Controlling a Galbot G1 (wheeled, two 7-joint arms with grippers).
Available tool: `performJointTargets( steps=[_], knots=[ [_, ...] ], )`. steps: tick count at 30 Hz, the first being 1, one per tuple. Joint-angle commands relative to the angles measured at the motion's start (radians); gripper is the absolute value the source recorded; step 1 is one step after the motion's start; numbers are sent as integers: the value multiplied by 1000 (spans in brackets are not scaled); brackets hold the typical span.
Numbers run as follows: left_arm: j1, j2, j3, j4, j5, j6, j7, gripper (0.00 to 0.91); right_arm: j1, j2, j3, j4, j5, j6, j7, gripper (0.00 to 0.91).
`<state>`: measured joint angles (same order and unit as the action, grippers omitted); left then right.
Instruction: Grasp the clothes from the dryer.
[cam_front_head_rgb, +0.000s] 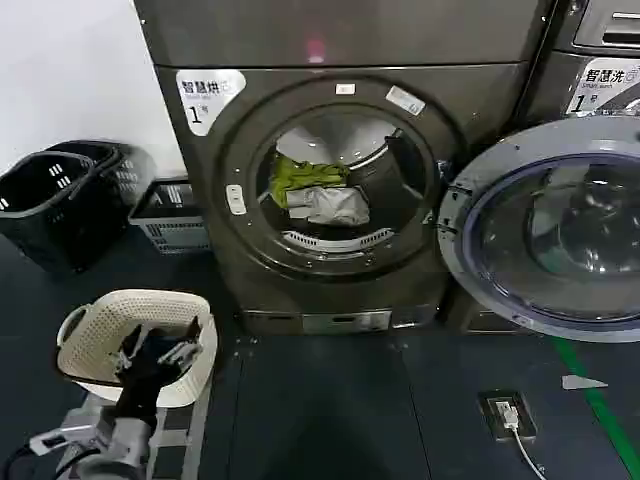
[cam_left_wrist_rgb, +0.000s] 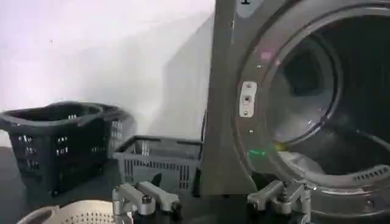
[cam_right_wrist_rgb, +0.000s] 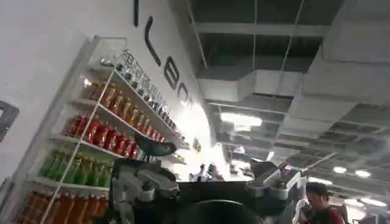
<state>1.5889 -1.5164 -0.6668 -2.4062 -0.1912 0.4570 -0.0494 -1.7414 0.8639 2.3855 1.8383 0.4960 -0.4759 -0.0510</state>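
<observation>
Dark floor (cam_front_head_rgb: 330, 400) spreads under us, and we face the big bronze-grey dryer (cam_front_head_rgb: 340, 190) at about 12 o'clock. Its round door (cam_front_head_rgb: 545, 230) hangs wide open at 2 o'clock. Inside the steel drum lie the clothes (cam_front_head_rgb: 318, 192), one yellow-green piece behind a pale grey-white piece. Our left claw (cam_front_head_rgb: 158, 352) hovers low at 8 o'clock, over the white basket (cam_front_head_rgb: 95, 335), well apart from the clothes. Its fingers (cam_left_wrist_rgb: 139, 199) are spread wide and hold nothing. Our right claw (cam_right_wrist_rgb: 207, 189) points up at drink shelves (cam_right_wrist_rgb: 91, 140), released too. Two black baskets (cam_front_head_rgb: 55, 200) and a grey crate (cam_front_head_rgb: 170, 215) sit by the wall at 10 o'clock.
</observation>
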Motion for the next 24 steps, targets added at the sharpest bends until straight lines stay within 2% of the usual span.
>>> performJointTargets(
  steps=[1, 4, 24],
  knots=[
    [1, 1, 1, 11, 16, 4, -5, 907, 1, -1, -1, -2, 17, 14, 0, 907],
    [6, -5, 12, 6, 21, 2, 1, 907, 4, -1, -11, 3, 29, 30, -20, 907],
    [1, -2, 17, -2, 13, 2, 9, 907, 1, 7, -11, 22, 48, 41, -18, 907]
  ],
)
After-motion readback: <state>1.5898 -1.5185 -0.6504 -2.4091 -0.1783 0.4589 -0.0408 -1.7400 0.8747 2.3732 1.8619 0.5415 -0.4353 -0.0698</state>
